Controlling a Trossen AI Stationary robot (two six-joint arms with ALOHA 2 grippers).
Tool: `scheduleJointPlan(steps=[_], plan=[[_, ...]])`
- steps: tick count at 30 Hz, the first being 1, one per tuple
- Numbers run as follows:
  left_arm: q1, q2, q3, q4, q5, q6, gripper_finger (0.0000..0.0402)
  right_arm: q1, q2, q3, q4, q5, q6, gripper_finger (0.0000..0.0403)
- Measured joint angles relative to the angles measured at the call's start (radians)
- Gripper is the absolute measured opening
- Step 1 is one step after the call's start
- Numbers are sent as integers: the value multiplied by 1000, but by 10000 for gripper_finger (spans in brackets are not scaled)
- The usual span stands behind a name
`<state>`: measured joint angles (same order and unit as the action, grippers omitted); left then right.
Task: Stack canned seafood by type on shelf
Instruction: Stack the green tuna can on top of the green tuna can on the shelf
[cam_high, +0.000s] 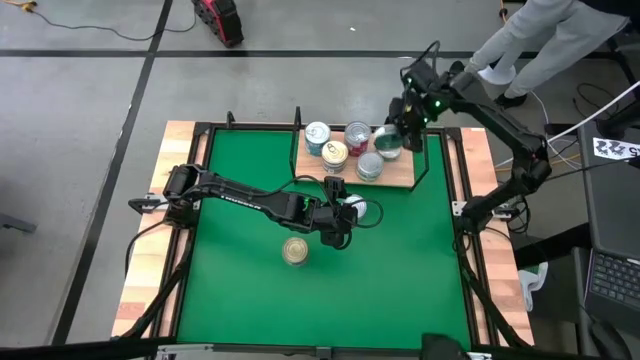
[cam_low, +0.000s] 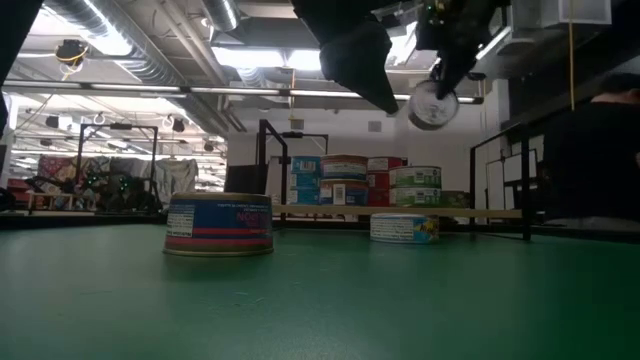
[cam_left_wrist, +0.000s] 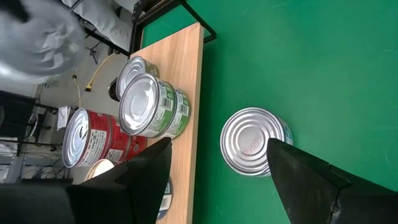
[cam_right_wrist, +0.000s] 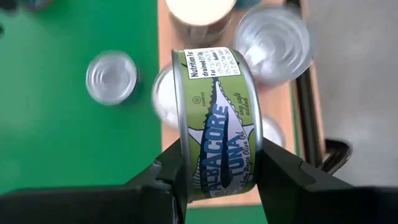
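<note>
Right gripper (cam_right_wrist: 217, 165) is raised above the shelf (cam_high: 400, 178) near the mat's far right corner, fingers clamped on a green-labelled albacore tin (cam_right_wrist: 214, 121) held on edge. Tins below it are blurred. Left gripper (cam_left_wrist: 214, 171) hangs over mid-mat, fingers spread and empty, above a lone silver-lidded tin (cam_left_wrist: 254, 140) just off the shelf's near edge. Another tin (cam_high: 295, 250) lies nearer; its label is unreadable from above.

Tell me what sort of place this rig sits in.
Probably a robotics lab or workshop in an industrial hall. The low view shows exposed ceiling ducts and strip lights above the green mat; the high view shows a bare concrete floor crossed by cables, and a laptop beside the table.
</note>
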<state>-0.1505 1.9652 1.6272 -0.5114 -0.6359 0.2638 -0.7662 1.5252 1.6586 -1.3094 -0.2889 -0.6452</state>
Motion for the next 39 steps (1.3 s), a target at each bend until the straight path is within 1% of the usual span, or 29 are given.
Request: scheduleJointPlan(steps=[5,8,11,15,18,23,29,35,39], plan=[[0,0,0,0,0,0,260,-73,70,98,0,-71,-29,136],[0,0,0,0,0,0,260,-112,124,148,-11,-89,-58,136],[0,0,0,0,0,0,260,-151,185,197,-53,-108,-90,136],[1,0,0,0,0,-1,260,-210,265,246,-109,-181,-94,136],[3,0,0,0,0,-1,260,-246,311,252,-143,-204,-94,136],[2,0,0,0,0,-2,260,-285,365,252,-182,-209,-96,136],[3,0,0,0,0,-2,260,-282,394,252,-188,-210,-96,136],[2,0,0,0,0,-2,260,-281,431,252,-265,-223,-95,136],[2,0,0,0,0,-3,260,-281,445,231,-258,-226,-94,136]])
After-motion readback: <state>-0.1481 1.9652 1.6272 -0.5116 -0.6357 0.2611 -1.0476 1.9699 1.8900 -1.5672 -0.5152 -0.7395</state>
